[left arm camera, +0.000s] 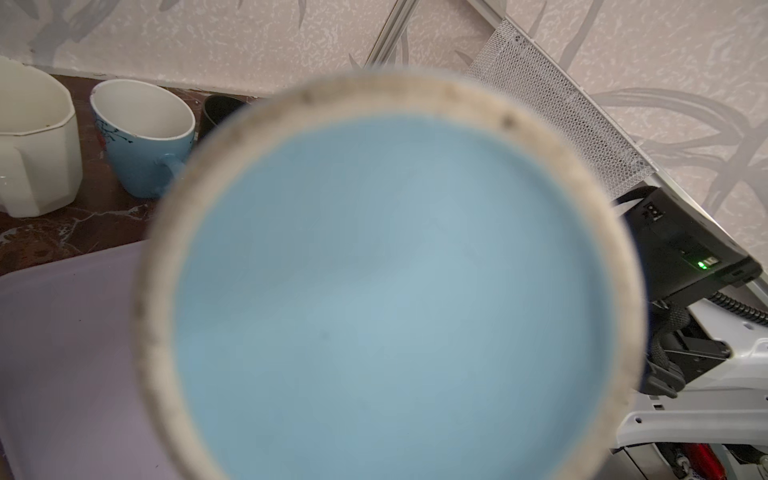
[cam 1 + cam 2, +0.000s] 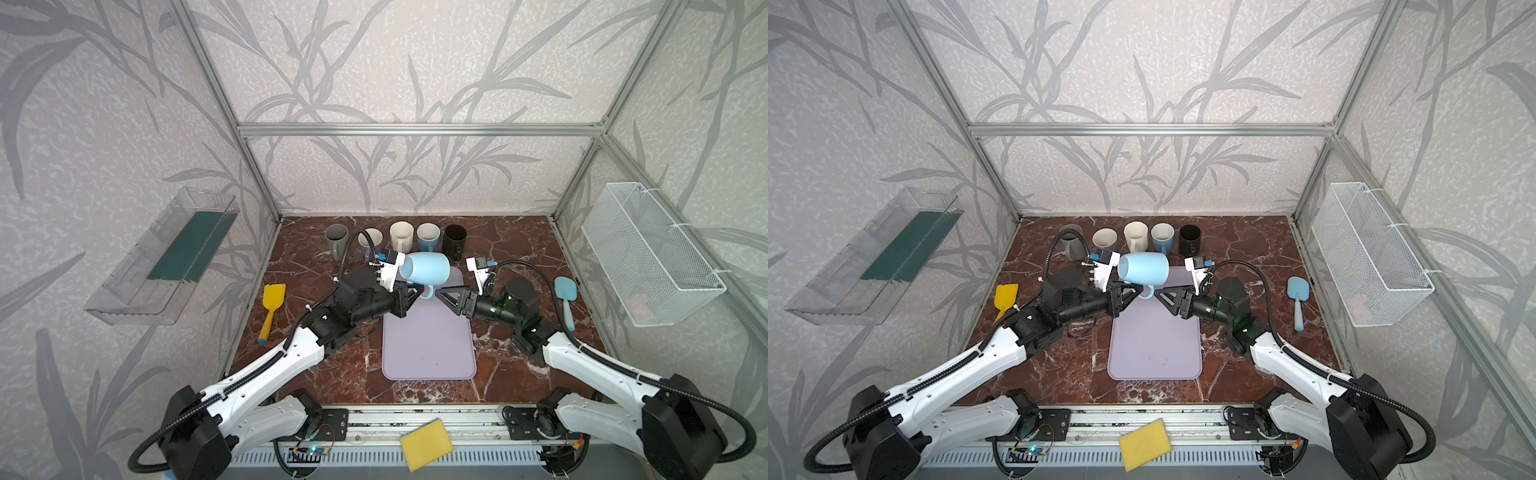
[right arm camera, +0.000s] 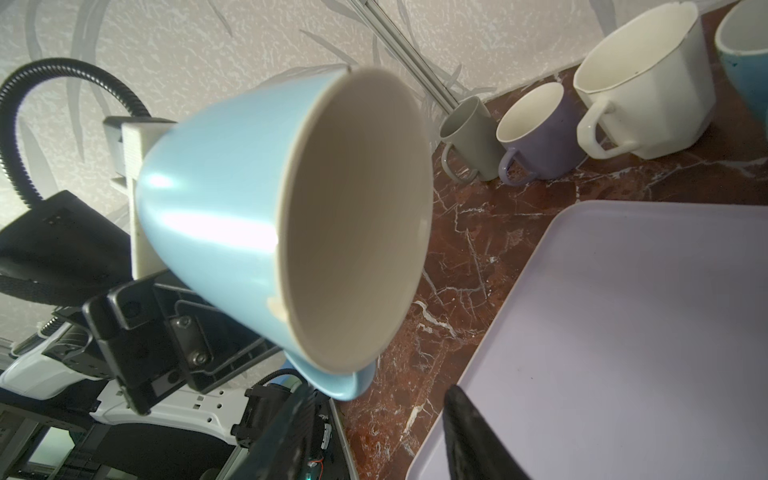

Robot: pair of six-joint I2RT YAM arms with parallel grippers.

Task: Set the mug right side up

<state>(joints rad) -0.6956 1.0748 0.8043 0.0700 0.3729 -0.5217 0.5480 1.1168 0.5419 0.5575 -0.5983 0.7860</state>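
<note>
We see the blue mug (image 2: pixel 428 268) lying sideways in the air above the far end of the tray (image 2: pixel 428 345); the left gripper (image 2: pixel 415 289) pinches its handle; the right gripper (image 2: pixel 439 291) sits just beside it, jaws spread.

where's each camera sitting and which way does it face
Both top views: high over the front edge, looking down on marble table, left arm, right arm, light blue mug in shut left jaws.
Left wrist: on the left arm, facing the mug's base; own jaws unseen, right arm behind.
Right wrist: on the right arm, looking into the mug's mouth; own open jaws partly show.
Shared: wrist views both show lavender tray, white mug.
</note>
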